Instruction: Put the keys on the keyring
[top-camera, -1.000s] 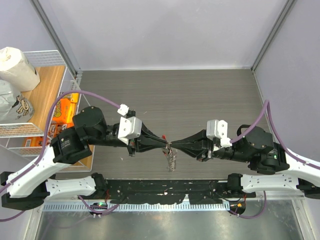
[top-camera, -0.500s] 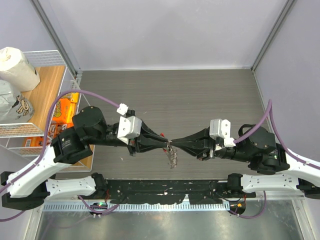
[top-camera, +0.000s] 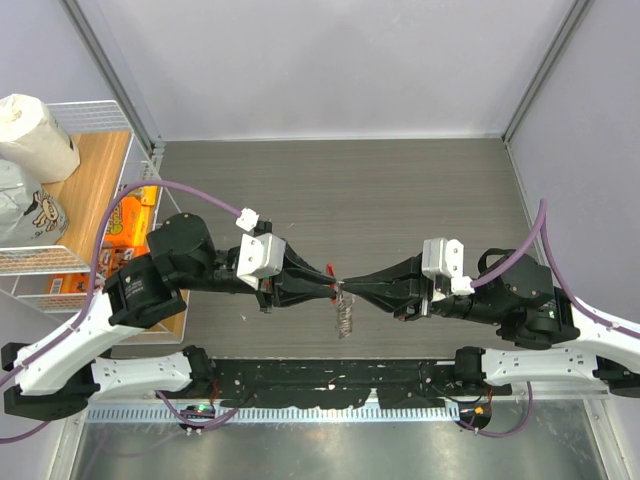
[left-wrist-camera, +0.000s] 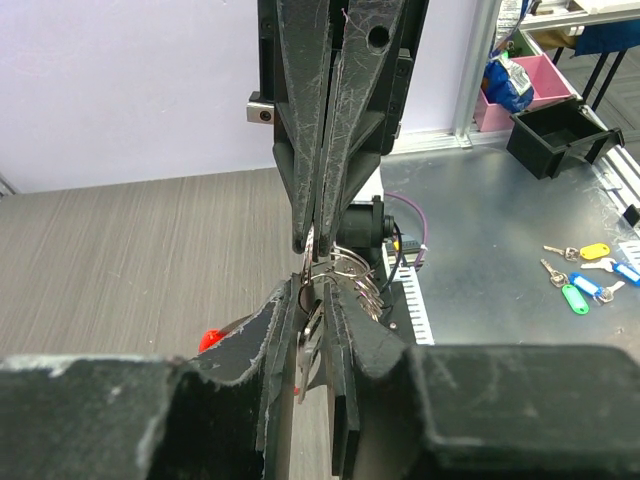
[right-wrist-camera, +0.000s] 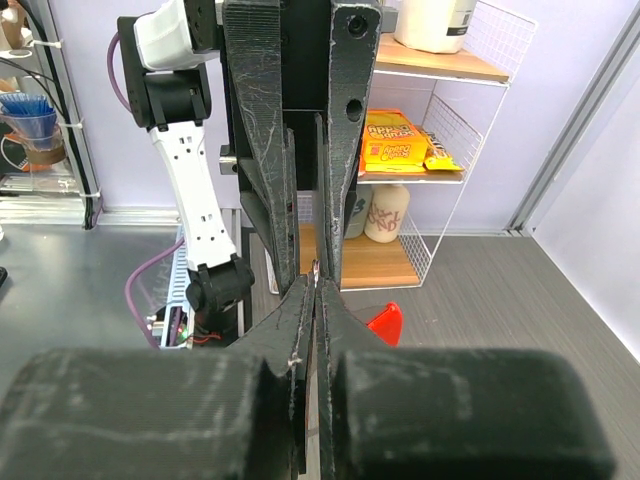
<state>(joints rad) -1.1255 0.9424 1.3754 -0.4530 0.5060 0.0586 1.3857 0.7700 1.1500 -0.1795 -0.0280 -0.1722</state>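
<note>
**Change since the earlier frames:** the right arm's white wrist block has edged toward the right of the top view. The junction of the tips and the left arm sit about where they were.

**Top view:** the left gripper (top-camera: 330, 290) and right gripper (top-camera: 352, 291) meet tip to tip at lower centre, on a left-right line over the surface (top-camera: 400, 190). The keyring (top-camera: 343, 318) sits at that junction. Its red strip is by the left tips, and its coil trails toward the bottom of the frame, so its long axis runs across the jaws' line. Neither arm is nearer.

**Left wrist view:** the left gripper (left-wrist-camera: 318, 300) has its jaws barely parted, clamped on a flat silvery piece. The right gripper (left-wrist-camera: 305, 243) enters from the top, jaws closed at the keyring (left-wrist-camera: 345, 272) loops. This view shows the loops.

**Right wrist view:** the right gripper (right-wrist-camera: 313, 285) has its jaws pressed together on a thin sliver. The left gripper (right-wrist-camera: 308, 262) is above it. The loops are hidden here.

**Keys:** lying on the table, at the right of the left wrist view.
</note>
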